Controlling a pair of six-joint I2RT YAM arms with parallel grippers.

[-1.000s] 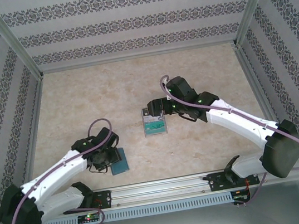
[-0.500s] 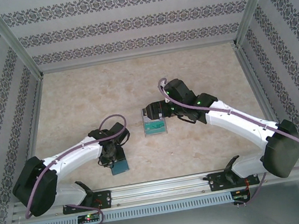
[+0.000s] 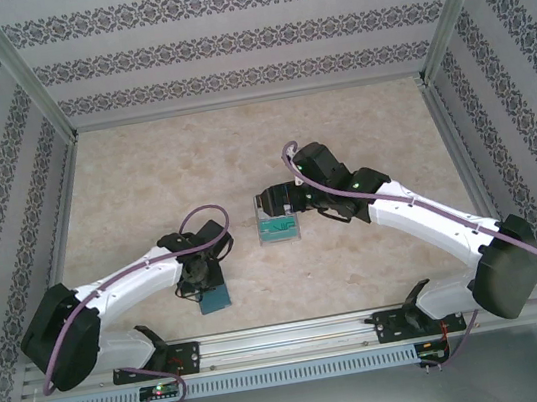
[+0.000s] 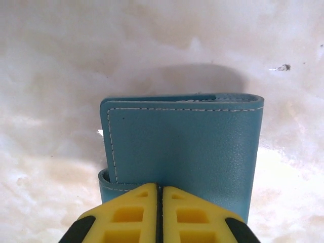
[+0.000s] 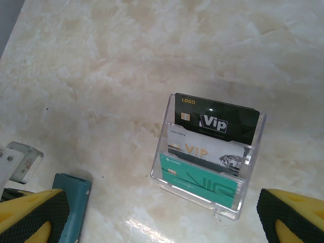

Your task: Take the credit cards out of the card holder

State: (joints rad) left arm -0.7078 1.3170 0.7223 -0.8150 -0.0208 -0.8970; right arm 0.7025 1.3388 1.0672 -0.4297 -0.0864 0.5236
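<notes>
Card holder [image 4: 182,147] folded; left gripper [image 4: 159,191] just closed over its middle, grasp unconfirmed; right gripper [image 3: 276,201] gaping.

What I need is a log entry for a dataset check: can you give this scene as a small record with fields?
left tool: shut, over the middle of the teal wallet; grip on it unclear
right tool: open, above the clear stand
teal wallet: folded, flat on the table
clear stand: upright, apart from the teal wallet
cards: three tiered in the clear stand, black behind, white middle, teal front
</notes>
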